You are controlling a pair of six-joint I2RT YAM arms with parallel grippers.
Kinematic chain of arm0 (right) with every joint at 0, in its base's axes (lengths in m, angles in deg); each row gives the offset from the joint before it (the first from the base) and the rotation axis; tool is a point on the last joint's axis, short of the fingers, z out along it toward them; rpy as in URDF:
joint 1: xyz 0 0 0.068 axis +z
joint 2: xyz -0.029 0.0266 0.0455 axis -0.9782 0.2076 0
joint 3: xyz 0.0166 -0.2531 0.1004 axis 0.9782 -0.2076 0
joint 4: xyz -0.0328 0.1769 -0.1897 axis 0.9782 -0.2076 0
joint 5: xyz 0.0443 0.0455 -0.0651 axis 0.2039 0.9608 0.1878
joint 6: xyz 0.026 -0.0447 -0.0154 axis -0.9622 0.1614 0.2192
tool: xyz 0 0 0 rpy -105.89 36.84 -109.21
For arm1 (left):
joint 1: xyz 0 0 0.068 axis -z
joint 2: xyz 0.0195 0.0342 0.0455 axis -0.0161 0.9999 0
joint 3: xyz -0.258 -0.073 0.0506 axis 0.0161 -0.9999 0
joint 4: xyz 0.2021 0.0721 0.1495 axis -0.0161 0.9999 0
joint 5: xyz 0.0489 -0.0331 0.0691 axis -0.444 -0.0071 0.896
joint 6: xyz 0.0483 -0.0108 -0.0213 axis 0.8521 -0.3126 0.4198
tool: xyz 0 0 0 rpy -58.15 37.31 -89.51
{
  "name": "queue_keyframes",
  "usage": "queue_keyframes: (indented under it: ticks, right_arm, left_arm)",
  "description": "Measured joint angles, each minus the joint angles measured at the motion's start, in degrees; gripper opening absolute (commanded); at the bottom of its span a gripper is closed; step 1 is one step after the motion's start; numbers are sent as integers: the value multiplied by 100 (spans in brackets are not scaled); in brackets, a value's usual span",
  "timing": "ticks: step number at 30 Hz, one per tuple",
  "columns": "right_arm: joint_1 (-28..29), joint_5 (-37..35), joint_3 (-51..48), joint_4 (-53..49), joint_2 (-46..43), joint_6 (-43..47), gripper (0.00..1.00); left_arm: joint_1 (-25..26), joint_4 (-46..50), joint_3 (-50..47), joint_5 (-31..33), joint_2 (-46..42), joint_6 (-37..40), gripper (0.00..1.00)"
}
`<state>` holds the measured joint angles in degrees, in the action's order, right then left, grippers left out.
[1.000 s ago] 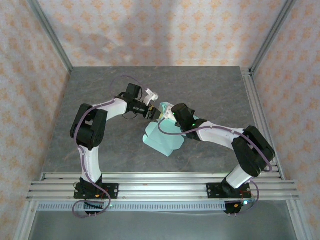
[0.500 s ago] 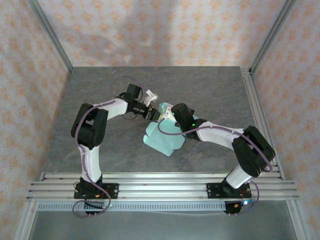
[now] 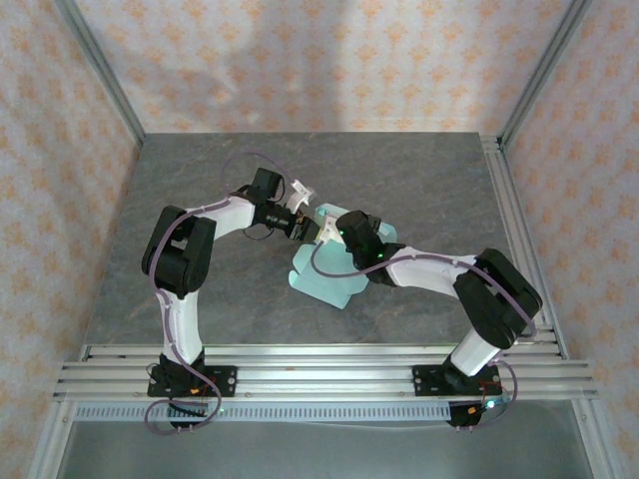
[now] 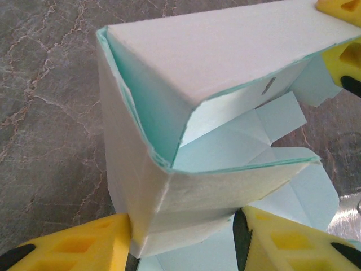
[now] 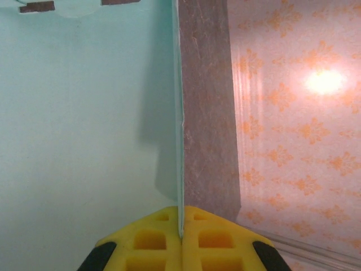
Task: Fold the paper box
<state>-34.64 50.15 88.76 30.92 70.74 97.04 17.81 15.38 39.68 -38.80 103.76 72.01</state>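
Where right claw (image 5: 181, 234) pinches, paper box (image 5: 84, 113) edge

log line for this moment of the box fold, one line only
stage: paper box partly folded | left gripper: part open around raised corner | right gripper: pinching a panel edge

Black-white arms (image 3: 218, 213) — purple cables (image 3: 245, 156), yellow pads (image 4: 76, 245)
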Motion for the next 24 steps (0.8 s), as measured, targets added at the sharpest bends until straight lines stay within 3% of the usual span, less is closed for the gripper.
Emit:
queue_keyframes:
  ticks: [11,22,24]
  right_arm:
    - [74,-326,-501,1373,251,553,0]
    - [160,-352,-608,1797,321,619,0]
    - [160,-350,-623,1812,321,619,0]
  left_arm:
    - [0,2,-13,157,0,2,50]
    - [0,208,-50,348,0,17,45]
    - [0,208,-50,404,0,-2,39]
